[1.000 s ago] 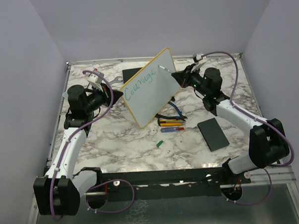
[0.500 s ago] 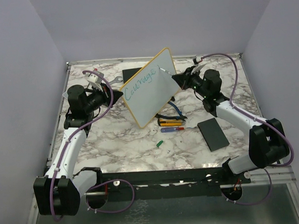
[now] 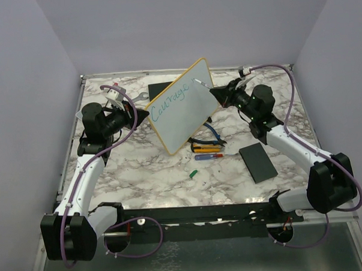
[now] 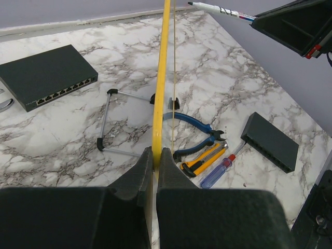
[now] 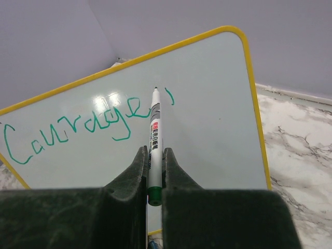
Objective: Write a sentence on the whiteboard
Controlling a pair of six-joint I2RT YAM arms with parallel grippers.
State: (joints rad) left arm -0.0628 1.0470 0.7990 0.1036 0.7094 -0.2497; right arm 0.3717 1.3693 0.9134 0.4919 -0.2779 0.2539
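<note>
The whiteboard (image 3: 183, 108), white with a yellow rim, stands tilted on edge in the table's middle. My left gripper (image 3: 145, 115) is shut on its left edge; in the left wrist view the yellow rim (image 4: 161, 98) runs up from between my jaws. The teal word "Courage" (image 3: 169, 102) is on it, also in the right wrist view (image 5: 78, 129), with a short stroke (image 5: 170, 96) after it. My right gripper (image 3: 218, 93) is shut on a white marker (image 5: 154, 137). Its tip (image 5: 155, 89) is close to the board just left of that stroke; contact cannot be told.
In front of the board lie blue pliers (image 4: 194, 124), a yellow utility knife (image 4: 205, 158) and a blue screwdriver (image 4: 220, 168). A green cap (image 3: 193, 173) lies in front. Black boxes sit at back (image 4: 46, 75) and right (image 3: 258, 161). A wire stand (image 4: 111, 122) lies nearby.
My right arm has drawn back to the right and the marker tip has shifted slightly right along the board's top. The board and left arm have not moved.
</note>
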